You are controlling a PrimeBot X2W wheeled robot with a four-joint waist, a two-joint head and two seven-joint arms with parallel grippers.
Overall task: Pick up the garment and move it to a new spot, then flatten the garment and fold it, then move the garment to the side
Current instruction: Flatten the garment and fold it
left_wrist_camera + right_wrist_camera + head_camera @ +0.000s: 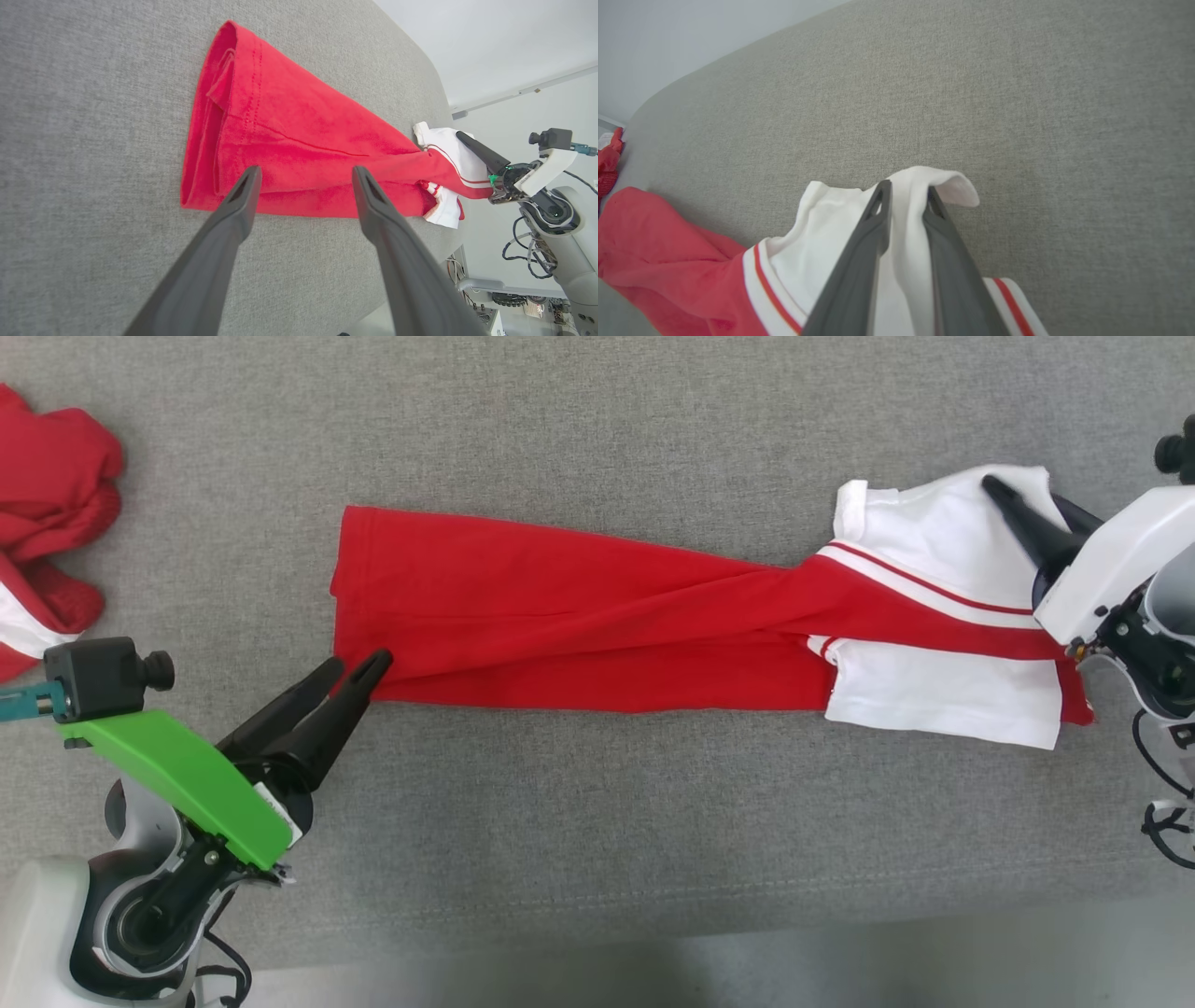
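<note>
- Garment (579, 607): a red shirt with white, red-striped sleeves, lying stretched out in a long narrow band across the grey tabletop (597, 821), with the hem toward the robot's left and the white end toward its right.
- Left hand (357, 663) has its fingers spread, with the tips at the near corner of the red hem; in the left wrist view they lie over the shirt's lower edge.
- Right hand (908, 187) has its fingers drawn close together, pinching a raised fold of white cloth at the far right end.
- Another red cloth heap (51, 523) sits bunched at the tabletop's left edge, well apart.
</note>
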